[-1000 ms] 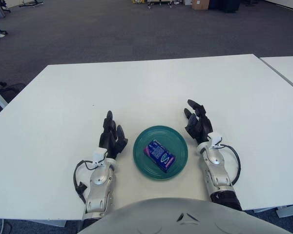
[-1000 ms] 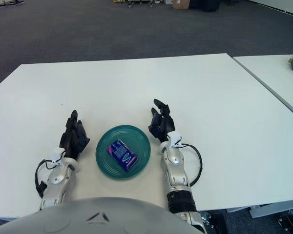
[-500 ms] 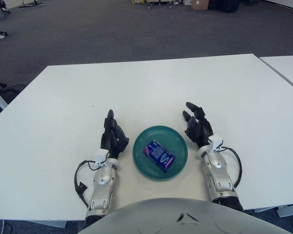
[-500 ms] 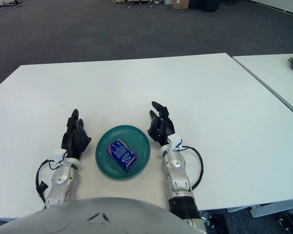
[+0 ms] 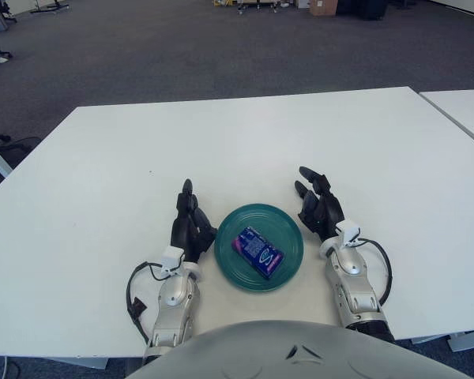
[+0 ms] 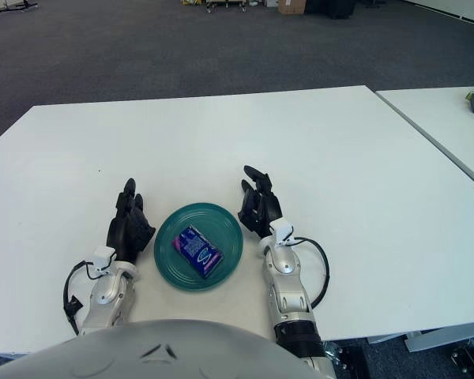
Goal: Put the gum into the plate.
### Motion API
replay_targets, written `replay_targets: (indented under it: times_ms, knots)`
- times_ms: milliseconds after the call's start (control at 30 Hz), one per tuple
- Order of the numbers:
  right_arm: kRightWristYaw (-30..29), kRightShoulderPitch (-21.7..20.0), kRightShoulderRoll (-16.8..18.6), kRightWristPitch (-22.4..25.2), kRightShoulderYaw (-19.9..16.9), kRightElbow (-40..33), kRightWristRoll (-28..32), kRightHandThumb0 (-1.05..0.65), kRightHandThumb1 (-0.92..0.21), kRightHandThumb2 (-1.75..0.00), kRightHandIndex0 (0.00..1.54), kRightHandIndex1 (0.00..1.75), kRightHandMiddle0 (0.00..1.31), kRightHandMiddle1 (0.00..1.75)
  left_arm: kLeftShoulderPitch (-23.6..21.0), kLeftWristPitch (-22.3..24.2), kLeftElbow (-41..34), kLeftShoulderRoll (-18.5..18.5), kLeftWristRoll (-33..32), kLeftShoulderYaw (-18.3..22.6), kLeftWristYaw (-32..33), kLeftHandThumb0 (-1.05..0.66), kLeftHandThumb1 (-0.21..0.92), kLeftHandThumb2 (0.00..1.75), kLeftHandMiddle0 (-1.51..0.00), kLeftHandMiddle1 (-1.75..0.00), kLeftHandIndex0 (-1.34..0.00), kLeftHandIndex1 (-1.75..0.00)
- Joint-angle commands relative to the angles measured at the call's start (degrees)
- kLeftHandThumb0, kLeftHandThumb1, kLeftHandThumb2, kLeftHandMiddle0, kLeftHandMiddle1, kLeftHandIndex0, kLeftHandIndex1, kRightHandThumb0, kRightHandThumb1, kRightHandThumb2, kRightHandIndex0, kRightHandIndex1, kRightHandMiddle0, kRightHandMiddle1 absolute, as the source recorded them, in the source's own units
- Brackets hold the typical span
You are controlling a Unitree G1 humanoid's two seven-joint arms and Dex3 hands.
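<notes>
A blue and purple gum pack (image 5: 258, 252) lies flat in the middle of a teal plate (image 5: 231, 237) near the table's front edge. My left hand (image 5: 189, 223) rests on the table just left of the plate, fingers relaxed and holding nothing. My right hand (image 5: 317, 203) rests just right of the plate, fingers spread and holding nothing. Neither hand touches the gum.
The plate sits on a white table (image 5: 245, 142). A second white table (image 5: 462, 110) stands at the right with a narrow gap between. Dark carpet floor lies beyond the far edge.
My left hand has moved right and a little back, closer to the plate's left rim. My right hand has shifted slightly toward the plate. The gum and plate have not moved.
</notes>
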Motion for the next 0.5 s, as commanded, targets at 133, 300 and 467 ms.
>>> replay_targets:
  times_ms: [133,300,467]
  knots:
    - [-0.09,3.24,-0.48,5.77,-0.05,1.89,0.18,-0.85,-0.92,-0.95,0.32,0.0,0.0,0.6,1.75,0.29,3.24,-2.17,-0.46,-0.36,0.05,-1.01,0.92,1.08,-0.13,-0.02,0.0,-0.46]
    - [-0.1,3.39,-0.68,6.66,0.22,1.68,-0.16,-0.85,-0.92,-0.95,0.29,0.0,0.0,0.57,1.89,-1.08,3.83,-2.17,-0.9,-0.34,-0.26,-1.02,0.92,1.07,-0.14,-0.01,0.0,-0.55]
    - [0.97,3.45,-2.07,5.9,1.43,1.79,-1.52,-0.89,-0.92,-0.95,0.22,0.0,0.0,0.46,1.77,-3.74,5.84,-1.89,-0.12,-0.46,-0.21,-1.04,0.92,1.08,-0.12,0.0,0.0,-0.52]
